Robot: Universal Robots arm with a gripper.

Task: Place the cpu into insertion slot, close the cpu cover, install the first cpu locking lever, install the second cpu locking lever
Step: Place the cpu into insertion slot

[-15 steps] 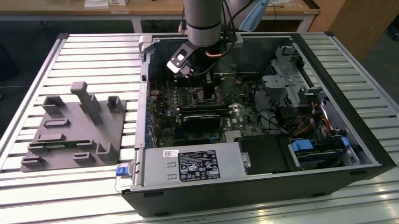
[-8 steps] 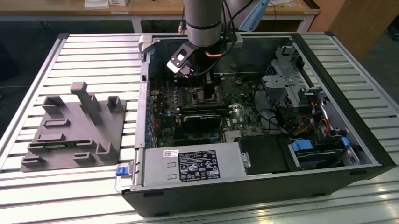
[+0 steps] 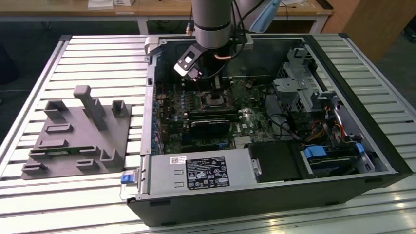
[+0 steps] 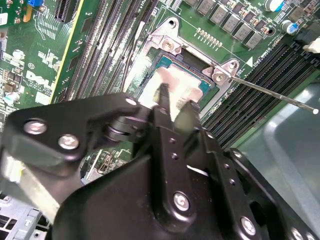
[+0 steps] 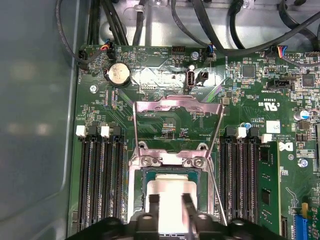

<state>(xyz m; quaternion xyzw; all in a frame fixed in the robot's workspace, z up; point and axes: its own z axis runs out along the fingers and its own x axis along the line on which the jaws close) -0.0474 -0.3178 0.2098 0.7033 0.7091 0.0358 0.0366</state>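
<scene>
The cpu [image 5: 171, 189], a pale silvery square, lies inside the insertion slot [image 5: 146, 175] on the green board. It also shows in the second wrist view as the cpu [image 4: 176, 80]. My gripper [image 5: 171, 206] hangs directly over the cpu, at or just above its top, and hides the cpu's near part. In the second wrist view the gripper [image 4: 176, 100] covers the socket's near edge. The cpu cover [image 5: 178, 106] stands swung open behind the socket, with bare board showing through its window. Thin lever rods [image 5: 134, 131] [image 4: 270, 91] stand raised beside the socket. From outside, the gripper [image 3: 206, 87] reaches into the case.
Black memory slots [image 5: 100, 180] [image 5: 240, 175] flank the socket closely. A coin battery [image 5: 119, 74] and cables [image 5: 150, 15] lie beyond the cover. The open case holds a power supply [image 3: 201, 171] and a drive cage [image 3: 305, 85]. A grey fixture [image 3: 75, 131] sits on the exterior view's left.
</scene>
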